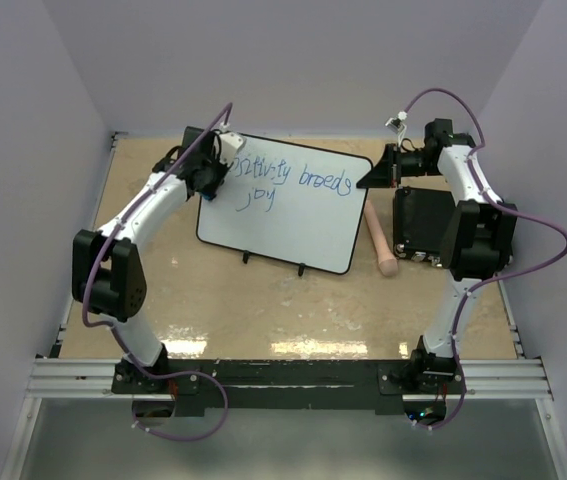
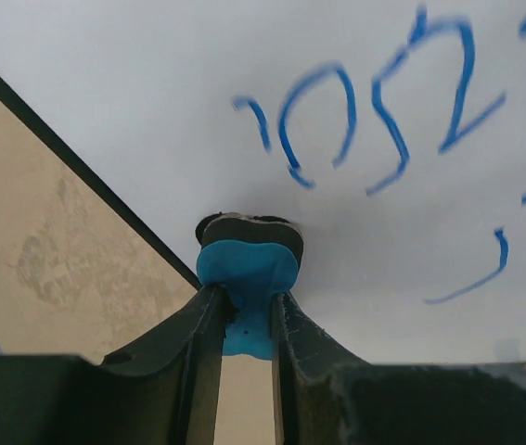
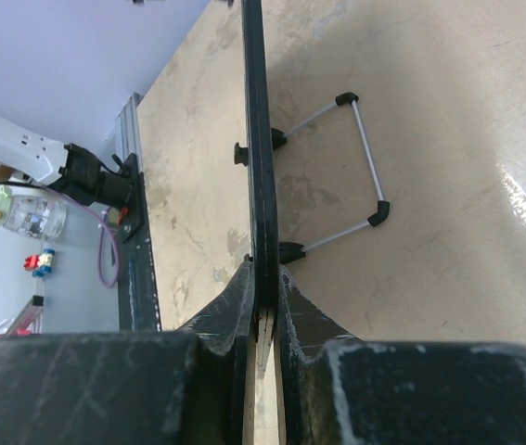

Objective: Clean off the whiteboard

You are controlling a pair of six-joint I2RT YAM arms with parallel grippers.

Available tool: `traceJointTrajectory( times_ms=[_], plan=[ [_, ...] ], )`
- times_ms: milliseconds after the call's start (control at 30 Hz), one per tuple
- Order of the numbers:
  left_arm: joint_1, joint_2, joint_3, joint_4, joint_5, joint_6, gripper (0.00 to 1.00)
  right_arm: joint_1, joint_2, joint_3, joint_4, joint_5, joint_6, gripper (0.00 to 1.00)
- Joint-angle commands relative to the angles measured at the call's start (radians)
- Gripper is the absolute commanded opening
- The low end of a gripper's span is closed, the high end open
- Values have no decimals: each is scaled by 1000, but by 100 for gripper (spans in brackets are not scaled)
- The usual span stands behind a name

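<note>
A whiteboard (image 1: 298, 225) with blue handwriting stands propped near the middle of the tan desk (image 1: 293, 300). The left hand (image 2: 244, 311) is closed on a small blue eraser (image 2: 247, 269), whose dark pad seems to be pressed against the board's left edge. The right hand (image 3: 264, 292) is clamped on the board's thin black right edge.

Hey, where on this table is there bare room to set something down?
The broad strip of table between the whiteboard and the arm bases is bare. The left arm overhangs the left strip. Right side is crowded: a pink stick lies between board and black box, and the right pincer clamps the board's edge.
</note>
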Motion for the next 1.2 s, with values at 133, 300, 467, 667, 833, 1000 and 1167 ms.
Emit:
traceJointTrajectory(
  times_ms=[133, 300, 467, 667, 833, 1000, 1167],
  plan=[
    [-10, 178, 405, 6, 3, -22, 0, -3, -23, 18, 36, 81, -85, 0],
    [-23, 198, 430, -1, 18, -13, 0, -3, -30, 14, 44, 81, -75, 0],
    [-86, 82, 197, 20, 26, 31, 0, -3, -35, 12, 56, 82, -62, 0],
    [-88, -3, 8, 26, 30, 21, 0, -3, -41, 9, 62, 84, -59, 0],
    [-74, 65, 168, 16, -10, 27, 0, -3, -33, 12, 59, 84, -61, 0],
    [-28, 213, 496, -36, -56, 34, 0, -3, -33, 11, 49, 90, -71, 0],
    [-37, 244, 520, -47, -60, 47, 0, -3, -32, 17, 41, 88, -81, 0]
  ],
)
